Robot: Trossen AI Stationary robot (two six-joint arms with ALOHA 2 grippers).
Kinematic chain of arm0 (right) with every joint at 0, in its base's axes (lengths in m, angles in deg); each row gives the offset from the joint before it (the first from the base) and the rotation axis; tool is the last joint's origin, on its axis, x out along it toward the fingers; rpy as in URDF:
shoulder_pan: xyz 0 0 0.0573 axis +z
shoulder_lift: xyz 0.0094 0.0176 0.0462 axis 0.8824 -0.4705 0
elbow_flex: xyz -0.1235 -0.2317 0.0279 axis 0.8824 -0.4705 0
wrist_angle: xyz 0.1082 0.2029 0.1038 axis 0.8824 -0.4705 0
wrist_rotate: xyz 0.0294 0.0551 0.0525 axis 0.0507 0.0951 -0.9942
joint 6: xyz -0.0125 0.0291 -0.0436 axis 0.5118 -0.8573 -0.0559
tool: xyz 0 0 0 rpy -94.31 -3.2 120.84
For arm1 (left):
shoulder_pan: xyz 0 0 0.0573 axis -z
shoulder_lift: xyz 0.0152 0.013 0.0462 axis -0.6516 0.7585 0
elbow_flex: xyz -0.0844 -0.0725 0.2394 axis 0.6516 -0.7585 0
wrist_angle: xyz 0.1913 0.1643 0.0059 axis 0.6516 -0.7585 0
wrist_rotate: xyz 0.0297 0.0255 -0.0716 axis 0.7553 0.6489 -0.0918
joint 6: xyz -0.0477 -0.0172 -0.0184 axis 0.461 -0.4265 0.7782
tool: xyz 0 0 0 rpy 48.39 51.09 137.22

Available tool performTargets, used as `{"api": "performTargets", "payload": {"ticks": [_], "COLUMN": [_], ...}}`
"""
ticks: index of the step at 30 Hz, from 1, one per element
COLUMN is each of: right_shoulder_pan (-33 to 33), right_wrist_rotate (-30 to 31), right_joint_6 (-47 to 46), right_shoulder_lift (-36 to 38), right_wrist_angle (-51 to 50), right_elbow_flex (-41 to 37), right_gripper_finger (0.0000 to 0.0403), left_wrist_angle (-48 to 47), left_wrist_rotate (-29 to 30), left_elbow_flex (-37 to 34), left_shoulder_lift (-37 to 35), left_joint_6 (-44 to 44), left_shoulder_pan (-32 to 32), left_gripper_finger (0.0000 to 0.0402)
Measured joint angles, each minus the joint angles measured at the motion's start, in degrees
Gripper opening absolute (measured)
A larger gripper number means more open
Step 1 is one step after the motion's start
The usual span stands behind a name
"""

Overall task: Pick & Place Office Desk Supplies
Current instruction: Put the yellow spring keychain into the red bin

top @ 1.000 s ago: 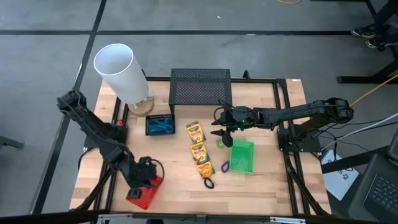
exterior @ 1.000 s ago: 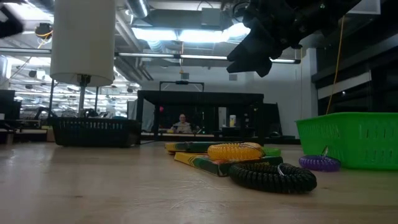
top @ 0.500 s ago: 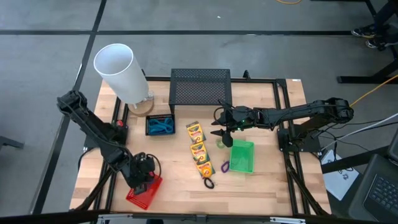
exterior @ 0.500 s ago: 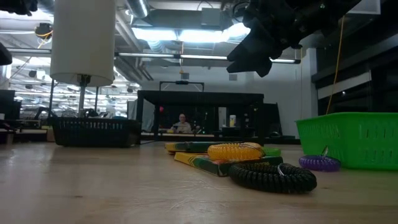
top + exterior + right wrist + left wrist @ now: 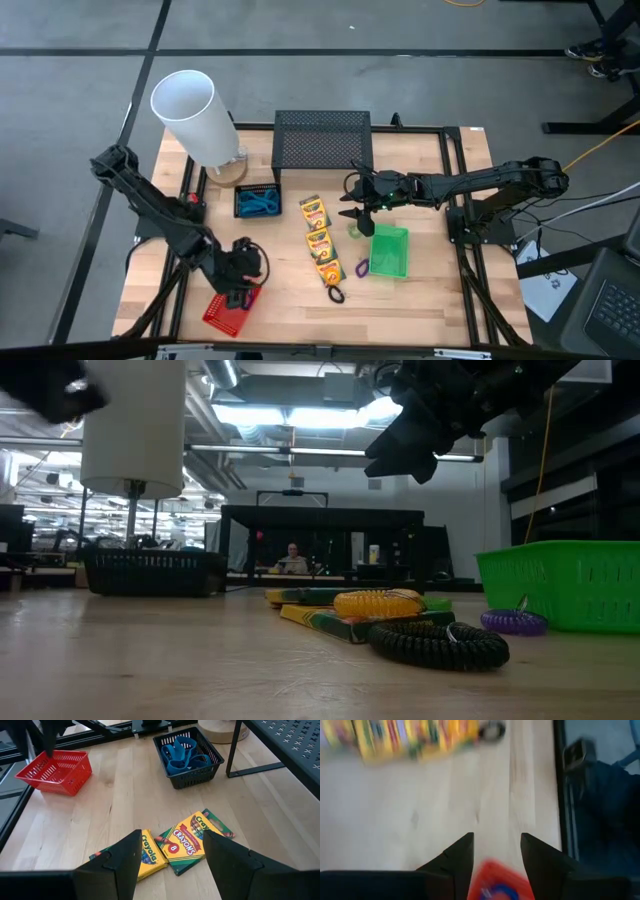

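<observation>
Left pincer above the red basket, right pincer over the crayon boxes

In the overhead picture the left pincer point(image 5: 243, 285) hangs lower left, fingers apart and empty, just over the red basket point(image 5: 230, 309). The right pincer point(image 5: 357, 203), open and empty, sits mid-frame, nearest the three crayon boxes point(image 5: 319, 243), whose row runs top to bottom just down-left of it. The green basket point(image 5: 389, 252) lies beside them, loops point(image 5: 336, 294) below. Scissors rest in the black basket point(image 5: 258, 203). Nothing blocks the desk point(image 5: 290, 310) between.

Crayon boxes point(image 5: 319, 243) lie mid-table; scissors point(image 5: 260, 203) fill black basket point(image 5: 243, 211); red basket point(image 5: 226, 313) near corner.
</observation>
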State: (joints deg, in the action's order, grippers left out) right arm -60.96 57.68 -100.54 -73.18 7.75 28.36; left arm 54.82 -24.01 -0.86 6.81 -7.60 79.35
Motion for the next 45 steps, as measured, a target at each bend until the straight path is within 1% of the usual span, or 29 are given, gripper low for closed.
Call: {"api": "performTargets", "payload": {"ticks": [3,6,9,14,17,20,26,32,35,37,40,45], "right_shoulder_pan": [0.0,0.0,0.0,0.0,0.0,0.0,0.0,0.0,0.0,0.0,0.0,0.0], "right_wrist_rotate": [0.0,0.0,0.0,0.0,0.0,0.2,0.2,0.2,0.2,0.1,0.0,0.0], "right_joint_6": [0.0,0.0,0.0,0.0,0.0,0.0,0.0,0.0,0.0,0.0,0.0,0.0], "right_shoulder_lift": [0.0,0.0,0.0,0.0,0.0,0.0,0.0,0.0,0.0,0.0,0.0,0.0], "right_wrist_angle": [0.0,0.0,0.0,0.0,0.0,0.0,-0.5,-1.3,-1.4,-1.5,-1.7,-1.8], "right_elbow_flex": [0.0,0.0,0.0,0.0,0.0,0.0,0.0,0.0,0.0,0.0,0.0,0.0], "right_gripper_finger": [0.0213,0.0213,0.0213,0.0213,0.0213,0.0213,0.0213,0.0213,0.0213,0.0213,0.0213,0.0213], "left_wrist_angle": [0.3,2.7,8.0,14.2,16.2,16.6,15.1,3.1,-0.7,-1.0,-0.7,-0.1], "left_wrist_rotate": [2.1,1.2,-3.2,-13.9,-17.3,-19.7,-20.2,-19.4,-18.2,-15.6,-12.7,-11.3], "left_elbow_flex": [3.0,4.2,4.3,4.3,5.0,7.7,17.0,28.2,32.1,33.7,34.6,34.6], "left_shoulder_lift": [0.0,0.5,1.4,6.3,11.0,16.7,29.3,38.6,41.2,42.4,43.4,43.5], "left_joint_6": [-10.6,-19.5,-27.5,-36.1,-39.6,-41.8,-47.7,-53.8,-57.5,-61.0,-65.4,-67.1], "left_shoulder_pan": [-3.2,-7.7,-12.5,-20.1,-23.2,-25.0,-25.8,-24.1,-22.5,-21.4,-20.0,-19.2], "left_gripper_finger": [0.0161,0.0159,0.0156,0.0147,0.0139,0.0131,0.0123,0.0128,0.0132,0.0134,0.0134,0.0134]}}
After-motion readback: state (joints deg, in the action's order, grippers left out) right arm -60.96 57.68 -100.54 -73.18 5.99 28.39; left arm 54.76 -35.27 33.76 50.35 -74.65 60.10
